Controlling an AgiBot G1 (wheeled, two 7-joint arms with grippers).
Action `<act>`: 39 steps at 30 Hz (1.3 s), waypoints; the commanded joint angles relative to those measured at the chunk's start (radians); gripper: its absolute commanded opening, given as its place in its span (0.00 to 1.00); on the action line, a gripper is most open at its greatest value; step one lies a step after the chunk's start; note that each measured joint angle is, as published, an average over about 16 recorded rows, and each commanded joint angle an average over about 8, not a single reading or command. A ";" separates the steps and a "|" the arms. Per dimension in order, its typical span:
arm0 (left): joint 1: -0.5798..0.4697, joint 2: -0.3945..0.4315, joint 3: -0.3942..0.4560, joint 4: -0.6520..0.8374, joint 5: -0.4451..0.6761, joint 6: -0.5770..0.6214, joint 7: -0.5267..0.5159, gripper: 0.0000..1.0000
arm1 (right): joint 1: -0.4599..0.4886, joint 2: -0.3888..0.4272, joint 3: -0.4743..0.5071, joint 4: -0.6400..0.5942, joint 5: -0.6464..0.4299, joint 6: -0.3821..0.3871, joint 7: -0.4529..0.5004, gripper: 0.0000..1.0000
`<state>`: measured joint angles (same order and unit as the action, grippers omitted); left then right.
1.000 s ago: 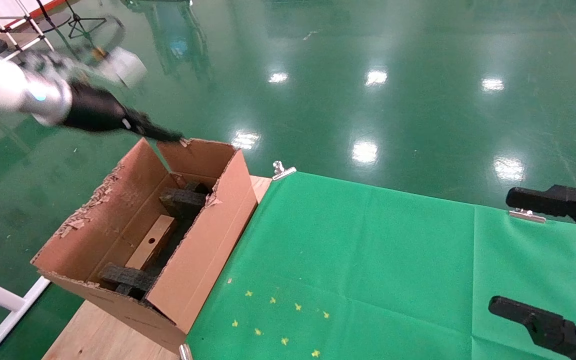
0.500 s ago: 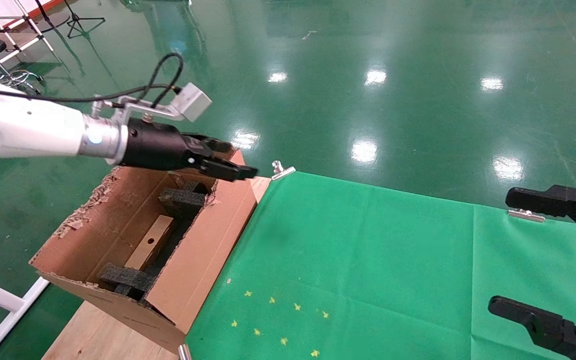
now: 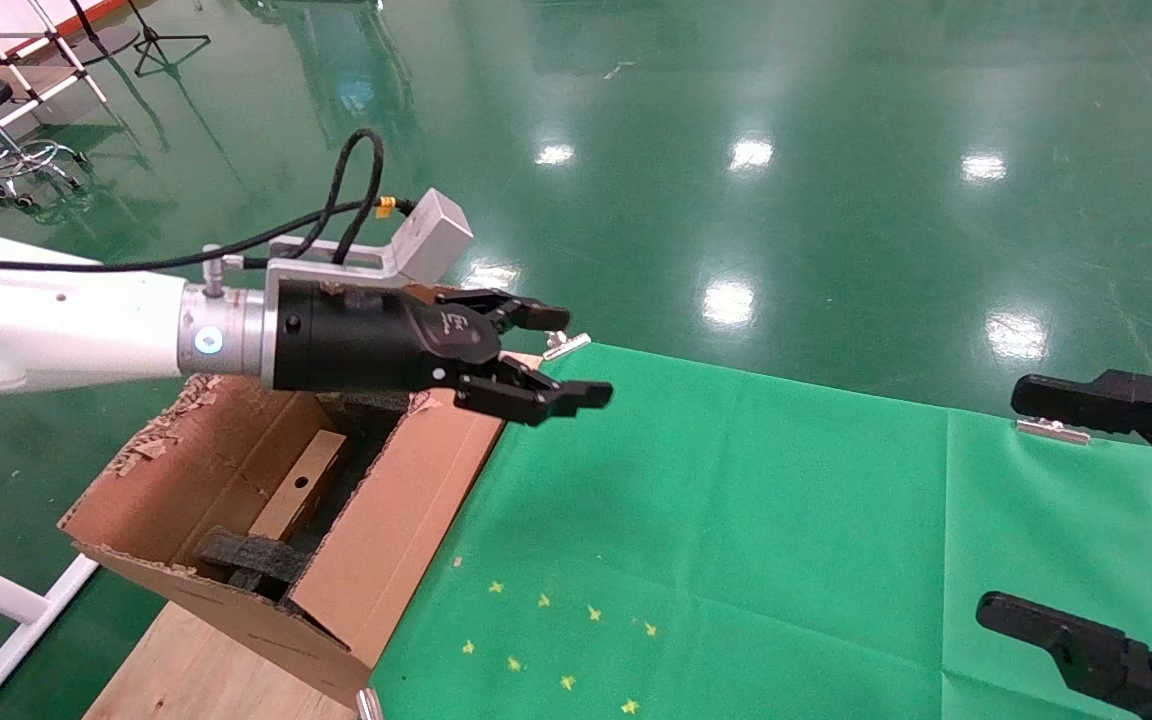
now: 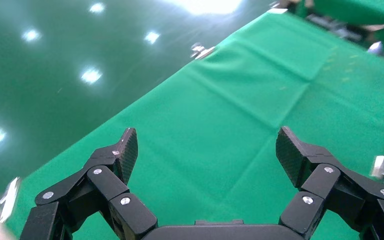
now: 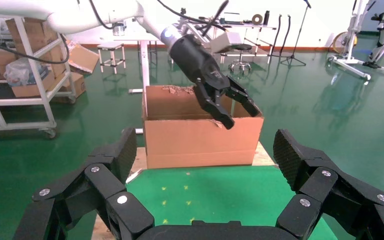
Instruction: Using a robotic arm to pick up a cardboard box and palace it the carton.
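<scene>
The small slim cardboard box [image 3: 301, 484] with a round hole lies inside the large torn-rimmed carton [image 3: 391, 520], between black foam blocks [image 3: 241, 555]. The carton stands on the table's left end and also shows in the right wrist view [image 5: 200, 140]. My left gripper [image 3: 561, 357] on the white arm is open and empty. It hovers above the carton's far right corner, over the edge of the green cloth [image 3: 736, 520]. It shows in the right wrist view [image 5: 230, 102] and in its own view [image 4: 207, 150]. My right gripper [image 3: 1026, 500] is open and empty at the right edge; it also shows in its own view [image 5: 205, 150].
Small yellow marks [image 3: 556, 640] dot the cloth near the front. Metal clips [image 3: 564, 342] pin the cloth's far edge. Bare wood [image 3: 196, 670] shows under the carton. Shelves, stools and stands [image 5: 25, 75] stand on the green floor beyond the table.
My left gripper has swung from beyond the carton's far left corner to the right and nearer, now over the carton's far right corner. The box and right gripper have not moved.
</scene>
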<state>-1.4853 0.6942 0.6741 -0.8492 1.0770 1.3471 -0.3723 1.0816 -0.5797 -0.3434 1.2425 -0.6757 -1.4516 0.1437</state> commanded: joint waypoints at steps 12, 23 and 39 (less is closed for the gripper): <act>0.221 -0.045 -0.212 -0.234 -0.186 0.080 0.099 1.00 | 0.000 0.000 0.000 0.000 0.000 0.000 0.000 1.00; 0.396 -0.080 -0.380 -0.420 -0.334 0.143 0.178 1.00 | 0.000 0.000 0.000 0.000 0.000 0.000 0.000 1.00; 0.424 -0.086 -0.407 -0.449 -0.360 0.154 0.188 1.00 | 0.000 0.000 0.000 0.000 0.000 0.000 0.000 1.00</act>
<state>-1.0599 0.6079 0.2658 -1.2988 0.7166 1.5015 -0.1842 1.0814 -0.5796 -0.3434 1.2422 -0.6753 -1.4513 0.1437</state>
